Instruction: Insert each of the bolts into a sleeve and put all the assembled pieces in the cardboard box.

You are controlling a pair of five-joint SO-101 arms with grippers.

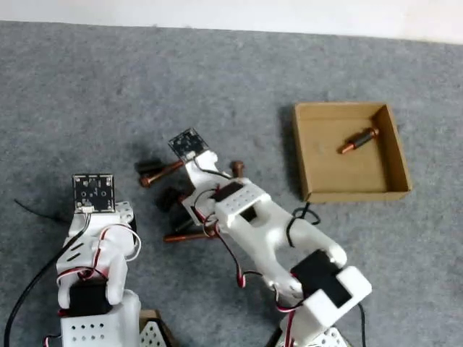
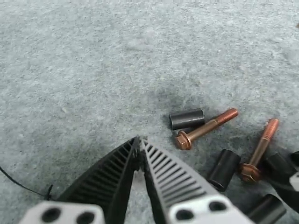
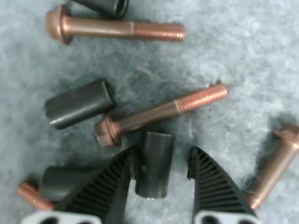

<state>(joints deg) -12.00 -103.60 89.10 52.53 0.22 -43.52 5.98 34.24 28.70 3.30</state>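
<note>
My right gripper (image 3: 161,154) is open and low over the carpet, its fingers straddling a black sleeve (image 3: 154,163) that touches one finger (image 3: 112,186). Around it lie copper bolts (image 3: 159,114), (image 3: 117,29), (image 3: 273,165) and more black sleeves (image 3: 79,102), (image 3: 60,179). The cardboard box (image 1: 394,148) stands to the right and holds one assembled bolt and sleeve (image 1: 359,141). My left gripper (image 2: 139,141) is shut on nothing, a little short of a sleeve (image 2: 187,118) and a bolt (image 2: 205,129). In the high view the loose pile (image 1: 160,173) lies under the right arm's wrist (image 1: 231,202).
Grey carpet (image 1: 108,94) covers the whole table. The left arm (image 1: 98,253) stands at the lower left, close beside the pile. A black cable (image 1: 32,210) runs along the carpet at the left. Open carpet lies between the pile and the box.
</note>
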